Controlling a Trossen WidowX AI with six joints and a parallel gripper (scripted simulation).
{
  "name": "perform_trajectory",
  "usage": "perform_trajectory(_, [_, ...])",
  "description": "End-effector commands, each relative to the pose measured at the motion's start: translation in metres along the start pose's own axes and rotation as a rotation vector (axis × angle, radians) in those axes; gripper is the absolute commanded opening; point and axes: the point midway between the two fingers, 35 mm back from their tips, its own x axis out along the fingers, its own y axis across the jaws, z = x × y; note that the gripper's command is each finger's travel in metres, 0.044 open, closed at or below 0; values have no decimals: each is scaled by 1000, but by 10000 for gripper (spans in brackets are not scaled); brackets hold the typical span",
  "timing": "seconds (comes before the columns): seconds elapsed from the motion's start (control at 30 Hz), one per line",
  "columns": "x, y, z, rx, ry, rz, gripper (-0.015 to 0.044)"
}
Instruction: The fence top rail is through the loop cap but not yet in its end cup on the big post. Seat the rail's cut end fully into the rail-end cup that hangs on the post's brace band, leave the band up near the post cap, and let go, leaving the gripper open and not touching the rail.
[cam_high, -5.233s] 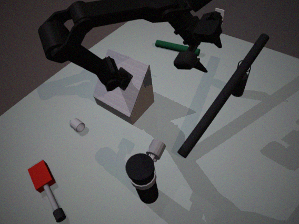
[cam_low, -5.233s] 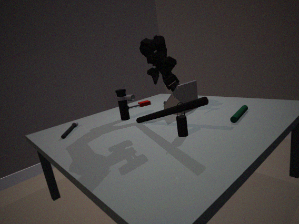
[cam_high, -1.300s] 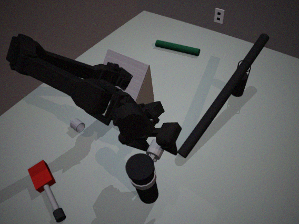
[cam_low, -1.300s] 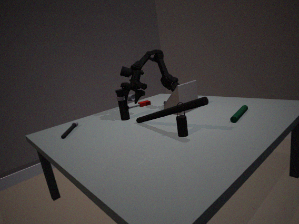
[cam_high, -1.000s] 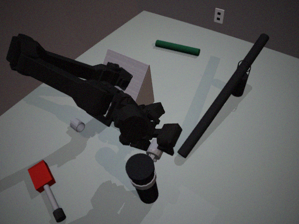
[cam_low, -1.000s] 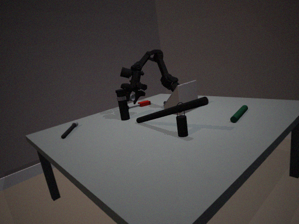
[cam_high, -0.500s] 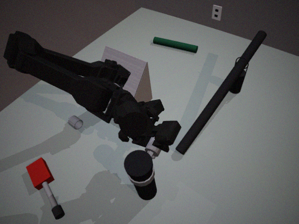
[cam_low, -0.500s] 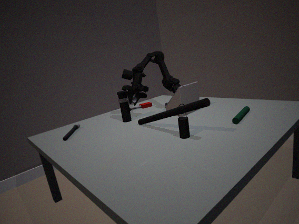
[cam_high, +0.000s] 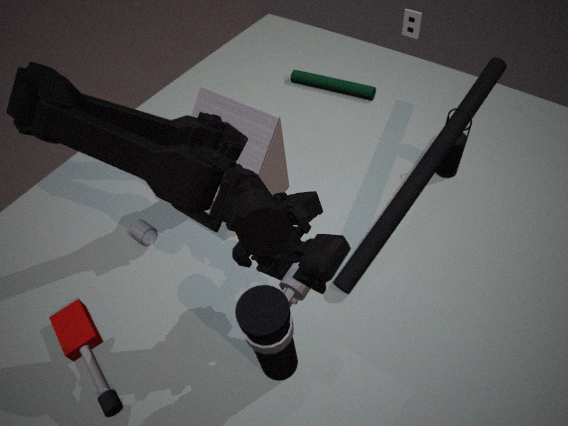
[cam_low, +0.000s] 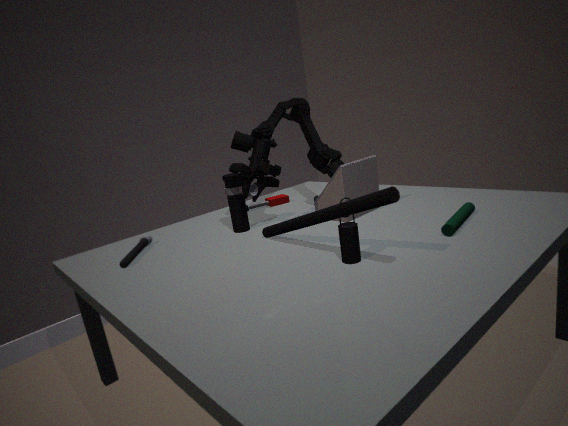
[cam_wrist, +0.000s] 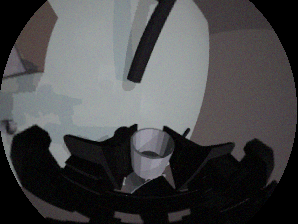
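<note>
The big dark post (cam_high: 274, 357) (cam_low: 239, 214) stands upright, with a pale brace band (cam_high: 279, 346) (cam_low: 230, 192) just below its cap. The pale rail-end cup (cam_high: 294, 288) (cam_wrist: 152, 151) sits beside the post top. My gripper (cam_high: 302, 283) (cam_low: 251, 186) (cam_wrist: 150, 127) is shut on this cup. The long dark rail (cam_high: 410, 185) (cam_low: 330, 212) (cam_wrist: 152, 30) runs slanted through the loop cap on the small post (cam_high: 448, 162) (cam_low: 350, 243). Its low cut end lies near the table, to the right of the cup and outside it.
A white wedge panel (cam_high: 250, 131) (cam_low: 357, 175) stands behind the arm. A green cylinder (cam_high: 332, 84) (cam_low: 457, 218) lies at the far side. A red-headed mallet (cam_high: 75, 327) (cam_low: 277, 199), a small grey sleeve (cam_high: 143, 232) and a short dark rod (cam_low: 135, 251) lie on the table.
</note>
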Motion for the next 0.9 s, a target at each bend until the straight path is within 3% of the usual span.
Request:
perform_trajectory(0.0, [2, -3, 0, 33, 18, -2, 0])
perform_trajectory(0.87, [9, -15, -1, 161, 91, -2, 0])
